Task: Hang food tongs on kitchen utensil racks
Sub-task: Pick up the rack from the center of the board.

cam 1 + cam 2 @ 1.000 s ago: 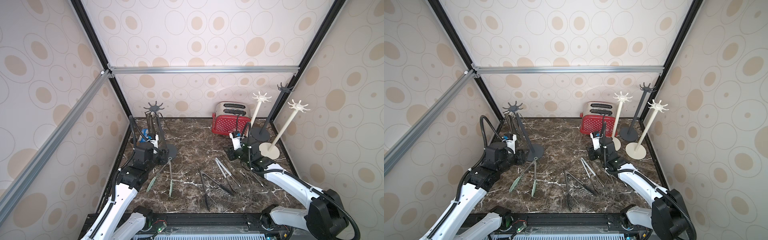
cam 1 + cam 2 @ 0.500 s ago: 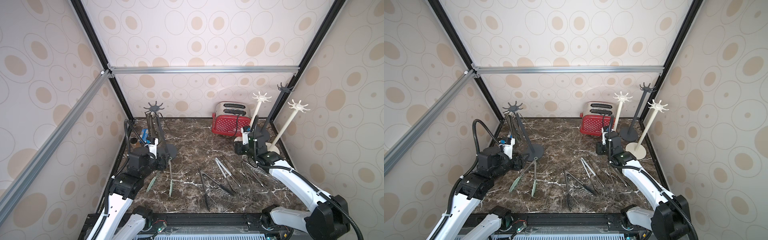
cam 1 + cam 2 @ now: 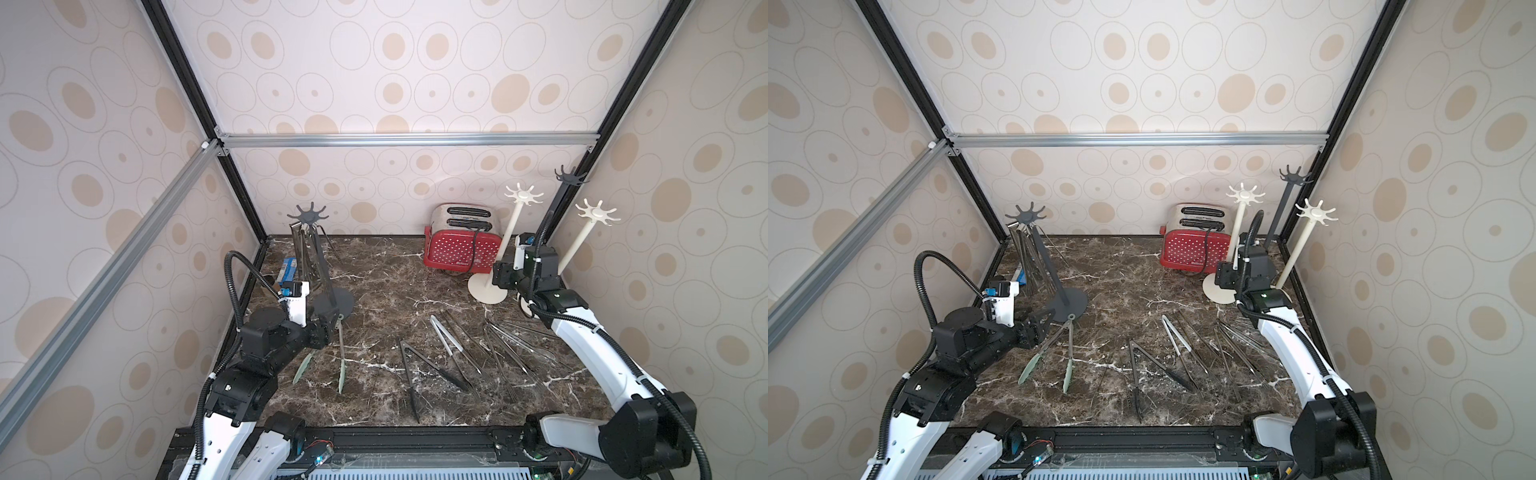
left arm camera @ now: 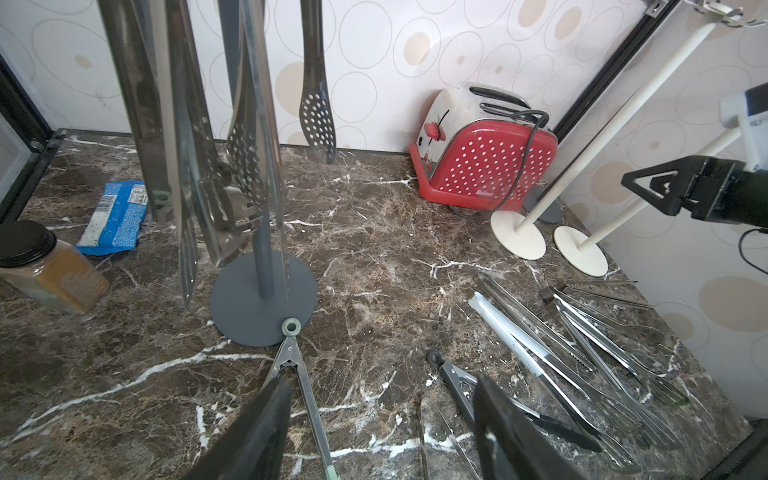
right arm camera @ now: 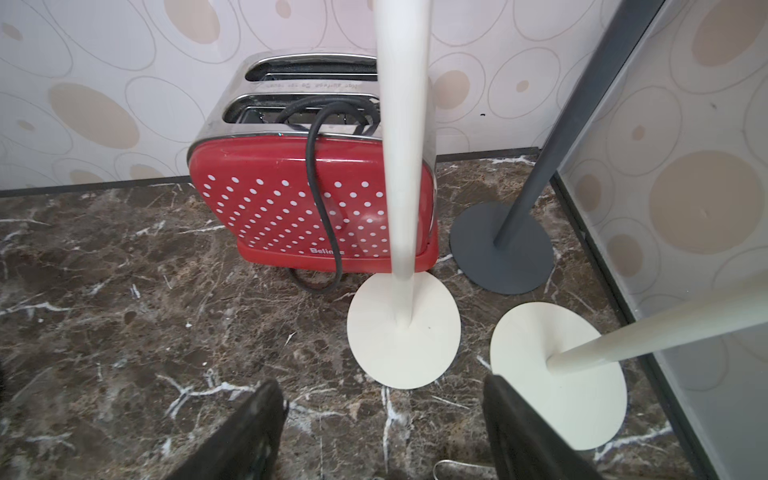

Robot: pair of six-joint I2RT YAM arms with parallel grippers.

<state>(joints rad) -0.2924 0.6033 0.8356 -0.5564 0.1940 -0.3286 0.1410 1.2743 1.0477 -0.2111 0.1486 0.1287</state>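
At the left a dark grey utensil rack [image 3: 334,303] carries several steel food tongs [image 3: 305,253] under its star crown. On the table by its base lie green-tipped tongs [image 3: 340,361]. My left gripper [image 3: 326,330] hovers well above them, open and empty; in the left wrist view its dark fingers [image 4: 266,419] straddle one arm of the green-tipped tongs [image 4: 309,399]. More tongs [image 3: 446,345] lie spread across the middle and right. My right gripper [image 5: 384,395] is open and empty, just before two cream racks [image 5: 405,166] and a dark grey rack [image 5: 498,257].
A red-and-steel toaster [image 3: 459,245] with its black cord stands against the back wall beside the cream racks. A blue packet [image 4: 114,216] and a brown jar [image 4: 45,270] lie to the left of the left rack. Walls close in on both sides.
My right gripper has moved back and right toward the cream racks and opened wide. My left gripper has drawn back toward the front, over the green-tipped tongs, opening a little more.
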